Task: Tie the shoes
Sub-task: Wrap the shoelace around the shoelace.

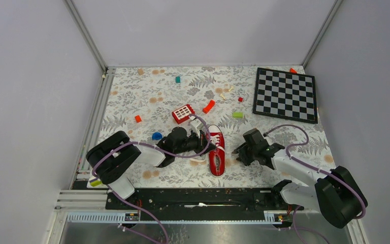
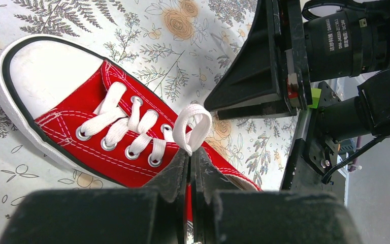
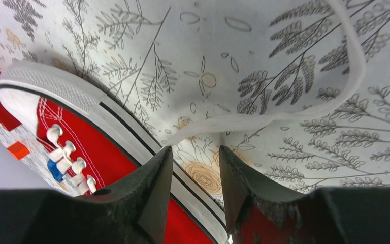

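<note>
Red sneaker: left hand clamped on lace loop, right hand apart astride loose lace flat on tabletop; risk: closing too high misses it.

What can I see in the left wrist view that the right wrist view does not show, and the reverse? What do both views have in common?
Only the left wrist view: a white lace loop pinched in the shut jaws of the left gripper, and the right arm's black wrist housing.
Only the right wrist view: a loose white lace strand lying on the cloth just beyond the open jaws of the right gripper, and a small orange-red block.
Both: the red canvas sneaker and the fern-patterned tablecloth.
</note>
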Available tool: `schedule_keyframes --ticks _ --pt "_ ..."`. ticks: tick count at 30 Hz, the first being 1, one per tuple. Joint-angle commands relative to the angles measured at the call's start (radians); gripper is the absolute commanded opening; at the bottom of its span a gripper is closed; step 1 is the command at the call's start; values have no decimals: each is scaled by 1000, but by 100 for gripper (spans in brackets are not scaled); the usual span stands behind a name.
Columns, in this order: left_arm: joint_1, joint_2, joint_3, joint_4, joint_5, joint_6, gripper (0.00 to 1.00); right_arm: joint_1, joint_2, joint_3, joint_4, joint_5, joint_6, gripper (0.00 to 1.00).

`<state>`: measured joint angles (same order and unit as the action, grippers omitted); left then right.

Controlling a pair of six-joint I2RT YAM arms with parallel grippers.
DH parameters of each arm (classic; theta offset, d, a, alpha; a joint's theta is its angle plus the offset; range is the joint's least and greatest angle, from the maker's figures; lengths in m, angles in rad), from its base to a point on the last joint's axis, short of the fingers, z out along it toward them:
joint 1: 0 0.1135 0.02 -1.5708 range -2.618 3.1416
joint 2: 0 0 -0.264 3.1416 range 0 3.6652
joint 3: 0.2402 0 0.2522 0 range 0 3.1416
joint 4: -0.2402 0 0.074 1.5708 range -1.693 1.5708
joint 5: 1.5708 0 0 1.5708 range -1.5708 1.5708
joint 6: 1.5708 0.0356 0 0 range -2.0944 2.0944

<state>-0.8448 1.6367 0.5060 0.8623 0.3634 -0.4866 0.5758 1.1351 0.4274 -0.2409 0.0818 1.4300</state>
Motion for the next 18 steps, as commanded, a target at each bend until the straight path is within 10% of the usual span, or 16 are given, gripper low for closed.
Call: schedule_keyframes --ticks 1,18 --pt "3 -31 5 56 39 13 0 -33 1 21 5 46 -1 46" --pt "5 -21 18 50 46 11 0 -56 -88 -60 152 -16 -14 46"
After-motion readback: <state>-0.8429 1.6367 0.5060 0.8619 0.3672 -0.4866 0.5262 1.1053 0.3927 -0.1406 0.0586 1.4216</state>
